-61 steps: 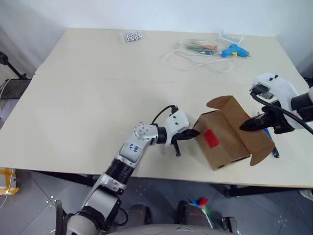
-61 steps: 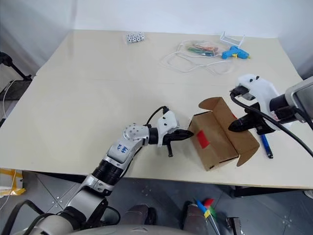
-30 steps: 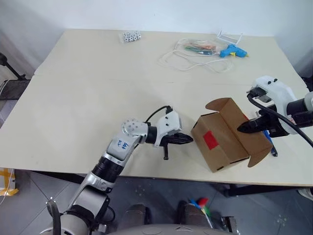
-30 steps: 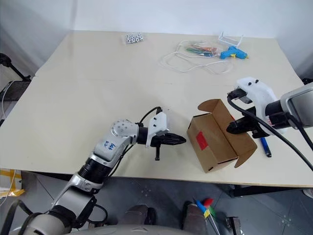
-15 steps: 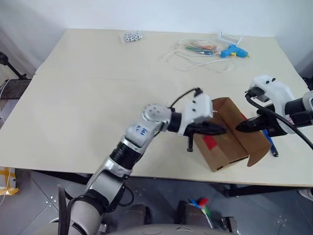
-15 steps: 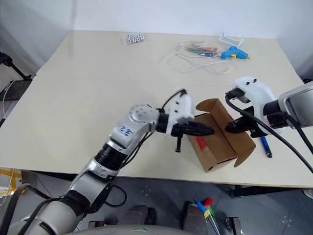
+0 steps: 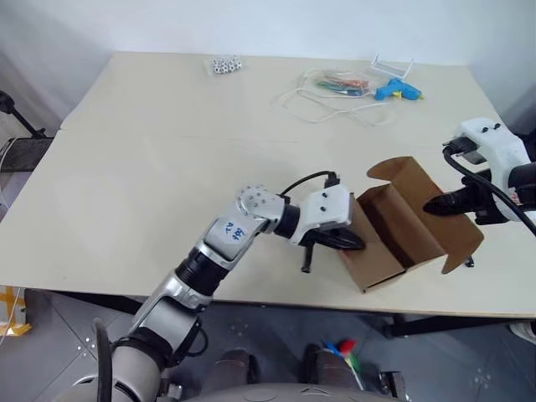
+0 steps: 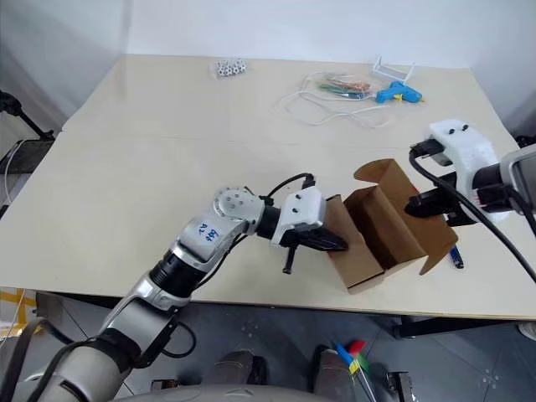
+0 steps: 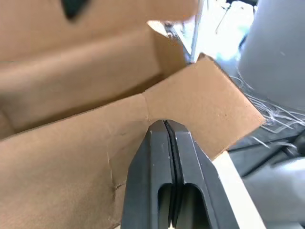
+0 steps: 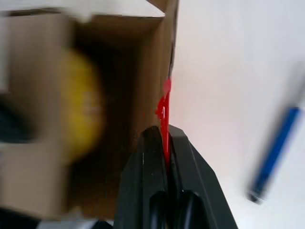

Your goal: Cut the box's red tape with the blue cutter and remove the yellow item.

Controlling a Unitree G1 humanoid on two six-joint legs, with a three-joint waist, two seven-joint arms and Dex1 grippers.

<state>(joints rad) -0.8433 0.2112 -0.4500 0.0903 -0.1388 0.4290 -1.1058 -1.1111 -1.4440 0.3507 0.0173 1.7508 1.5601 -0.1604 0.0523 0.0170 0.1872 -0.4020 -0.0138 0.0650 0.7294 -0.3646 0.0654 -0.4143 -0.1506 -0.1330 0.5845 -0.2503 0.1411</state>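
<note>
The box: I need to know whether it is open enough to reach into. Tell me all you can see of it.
The box is a small brown corrugated cardboard carton near the table's front edge. Its flaps stand spread apart. The left hand, shut, presses against the near flap; the right hand, shut, grips the far one, where red tape runs along the edge. A yellow item lies inside.
</note>
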